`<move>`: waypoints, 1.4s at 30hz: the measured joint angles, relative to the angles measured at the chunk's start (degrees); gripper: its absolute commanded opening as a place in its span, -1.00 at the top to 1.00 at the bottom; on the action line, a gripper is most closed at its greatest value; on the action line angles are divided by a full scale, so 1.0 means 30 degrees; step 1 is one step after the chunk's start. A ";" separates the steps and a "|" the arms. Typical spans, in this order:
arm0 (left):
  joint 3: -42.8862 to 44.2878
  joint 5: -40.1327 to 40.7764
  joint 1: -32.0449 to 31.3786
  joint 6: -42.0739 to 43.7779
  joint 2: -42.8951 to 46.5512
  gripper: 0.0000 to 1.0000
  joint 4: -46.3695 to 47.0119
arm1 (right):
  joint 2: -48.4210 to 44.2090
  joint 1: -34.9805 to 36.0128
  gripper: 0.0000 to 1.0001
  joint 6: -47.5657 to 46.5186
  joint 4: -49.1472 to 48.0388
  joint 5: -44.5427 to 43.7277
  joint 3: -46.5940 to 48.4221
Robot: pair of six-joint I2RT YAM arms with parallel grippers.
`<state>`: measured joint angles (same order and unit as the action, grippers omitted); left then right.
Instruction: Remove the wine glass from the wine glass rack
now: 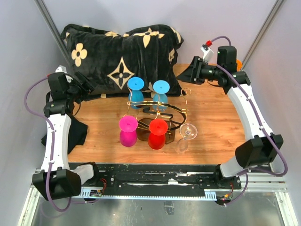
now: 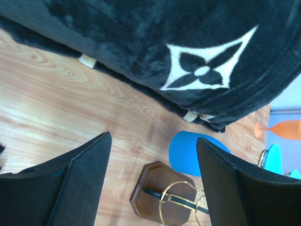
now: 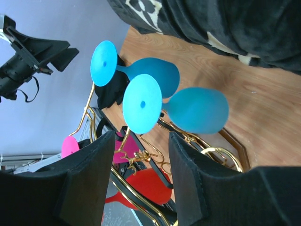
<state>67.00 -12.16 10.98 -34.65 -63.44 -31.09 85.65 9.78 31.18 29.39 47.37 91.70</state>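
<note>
The gold wire wine glass rack point(image 1: 162, 109) stands mid-table on a dark brown hexagonal base point(image 2: 162, 194). Glasses hang on it upside down: blue point(image 1: 135, 92), light blue point(image 1: 161, 92), pink point(image 1: 128, 132), red point(image 1: 158, 134), and a clear one point(image 1: 186, 136) at its front right. My left gripper point(image 1: 87, 85) is open and empty, left of the rack; its view shows the base and blue glass point(image 2: 188, 153) between its fingers point(image 2: 87, 174). My right gripper point(image 1: 189, 75) is open and empty, behind and right of the rack, facing the two blue glasses point(image 3: 197, 110).
A black pillow point(image 1: 122, 52) with cream flower patterns lies along the back of the wooden table point(image 1: 216, 127). An orange glass point(image 2: 282, 129) stands at the far right behind the right arm. A black cloth point(image 1: 77, 134) lies at the table's left edge.
</note>
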 measured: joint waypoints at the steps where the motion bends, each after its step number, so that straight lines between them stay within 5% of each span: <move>1: 0.0248 -0.0204 -0.0095 0.0029 -0.0233 -0.55 -0.0044 | 0.0357 0.0255 0.02 0.0000 0.0029 -0.0007 0.0423; 26: 0.0947 -0.2441 -0.2463 0.1574 -0.1217 -0.55 -0.3089 | 0.4058 0.2674 0.18 -0.1137 0.2477 -0.1071 0.2710; 42: 0.0729 -0.1450 -0.7504 0.0393 0.0102 -0.51 -0.3738 | 0.4422 0.3162 0.98 -0.0925 0.1705 -0.0240 0.2747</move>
<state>69.19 -16.51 -11.53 -33.47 -63.13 -42.30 98.91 19.27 28.40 34.50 46.65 99.94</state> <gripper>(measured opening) 0.760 0.104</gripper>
